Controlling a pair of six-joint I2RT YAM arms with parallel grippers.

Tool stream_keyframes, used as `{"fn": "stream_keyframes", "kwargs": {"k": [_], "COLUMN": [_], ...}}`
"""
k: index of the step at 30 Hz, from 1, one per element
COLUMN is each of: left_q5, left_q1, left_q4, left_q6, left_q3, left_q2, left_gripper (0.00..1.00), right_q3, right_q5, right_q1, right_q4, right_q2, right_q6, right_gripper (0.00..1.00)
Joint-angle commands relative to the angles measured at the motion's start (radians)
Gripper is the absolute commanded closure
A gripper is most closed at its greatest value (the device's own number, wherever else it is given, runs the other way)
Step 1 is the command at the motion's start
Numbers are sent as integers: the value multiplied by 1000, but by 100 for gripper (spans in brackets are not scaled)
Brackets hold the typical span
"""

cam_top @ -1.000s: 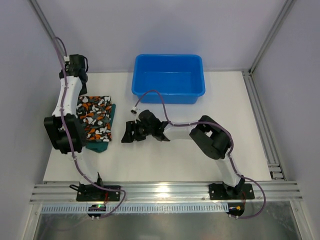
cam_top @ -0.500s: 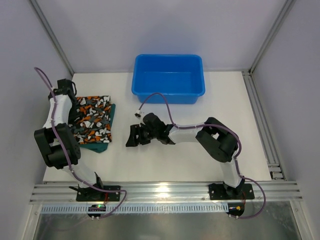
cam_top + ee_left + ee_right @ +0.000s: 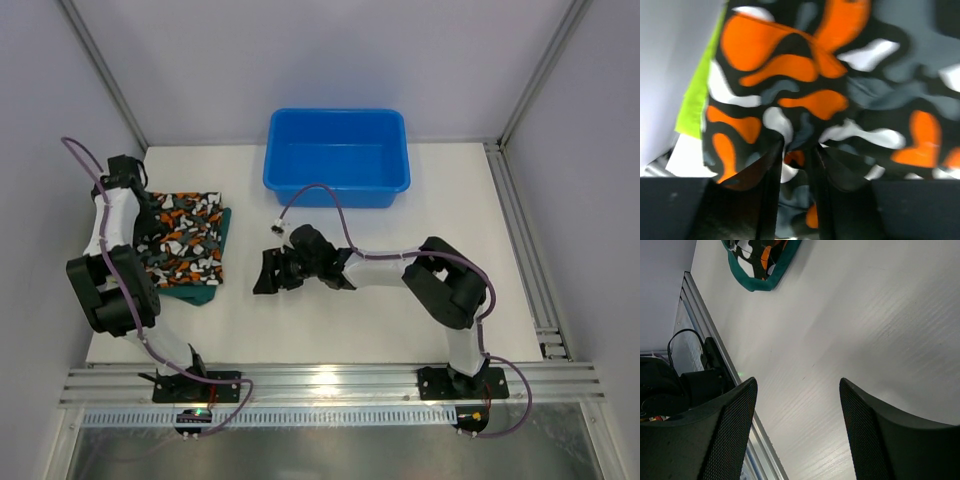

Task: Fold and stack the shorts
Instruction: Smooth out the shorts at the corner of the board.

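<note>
Left fingers (image 3: 767,200): sitting nearly together, holding nothing, above the orange, black, white and grey camouflage cloth shorts (image 3: 185,238).
Right fingers (image 3: 725,430): standing wide apart, holding nothing.
Stack: camouflage pair lying on the dark teal-green cloth shorts (image 3: 205,294), left on the white tabletop (image 3: 400,300).
Risk: any pull after gripping would probably drag the top layer, skewing the pile.

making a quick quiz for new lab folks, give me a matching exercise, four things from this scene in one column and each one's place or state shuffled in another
Things
1. camouflage shorts
2. dark teal shorts
3. blue tub
4. right gripper

Places or states
A. far side of the table, centre
B. fingers open over bare table, holding nothing
C. lying on top, at the left
D. only an edge peeking out from underneath

Pairs: 1-C, 2-D, 3-A, 4-B
</note>
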Motion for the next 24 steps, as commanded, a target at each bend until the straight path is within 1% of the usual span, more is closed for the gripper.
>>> {"fn": "stream_keyframes", "kwargs": {"k": [1, 2, 3, 4, 6, 7, 9, 10, 11, 12, 13, 14, 15, 16, 17, 19, 20, 21, 22, 23, 24], "left_q5": [122, 134, 169, 184, 220, 224, 203, 154, 130, 99, 67, 60, 56, 47, 34, 31, 36, 24, 7, -10, -18], "left_q1": [-41, -56, -84, -98, -124, -125, -125, -124, -122, -118, -100, -84, -66, -22, 0, 29, 45, 48, 52, 56, 75], "left_q4": [-27, -31, -37, -40, -48, -66, -77, -79, -80, -80, -79, -82, -82, -74, -71, -39, -4, 4, 4, 4, 9], "left_q6": [10, 10, 7, 7, 10, 7, -2, -7, -10, -15, -31, -42, -56, -91, -106, -134, -137, -133, -128, -124, -117], "left_q3": [96, 102, 111, 115, 113, 109, 92, 70, 61, 55, 49, 46, 46, 38, 33, 10, 1, 0, 6, 10, 15], "left_q2": [-58, -72, -91, -98, -92, -83, -72, -75, -82, -92, -113, -124, -136, -168, -184, -223, -254, -262, -263, -260, -254], "left_gripper": [67, 61, 58, 52, 49, 49, 49, 50, 50, 50, 50, 50, 51, 54, 55, 53, 53, 53, 56, 62, 72], "right_q3": [0, 2, 2, 2, 16, 34, 134, 183, 282, 331, 382, 467, 509, 598, 643, 706, 730, 737, 746, 779, 801], "right_q5": [15, 18, 19, 20, 34, 43, 78, 78, 68, 68, 77, 87, 103, 103, 97, 49, 37, 29, 19, 11, 3], "right_q1": [6, 4, 4, 4, 3, -2, -8, -20, -27, -31, -36, -40, -40, -40, -40, -42, -40, -40, -40, -40, -40], "right_q4": [4, -1, -10, -12, -36, -59, -140, -162, -180, -211, -222, -227, -233, -234, -234, -192, -153, -71, -41, -20, 0], "right_q2": [-65, -65, -71, -73, -80, -80, -62, -48, -30, -11, 27, 45, 65, 114, 142, 194, 235, 252, 271, 304, 323], "right_q6": [-36, -34, -33, -33, -42, -53, -88, -96, -103, -103, -100, -91, -86, -79, -79, -77, -76, -57, -51, -48, -39], "right_gripper": [30, 30, 30, 30, 30, 30, 30, 30, 30, 30, 30, 30, 30, 30, 32, 38, 53, 60, 66, 73, 75]}}
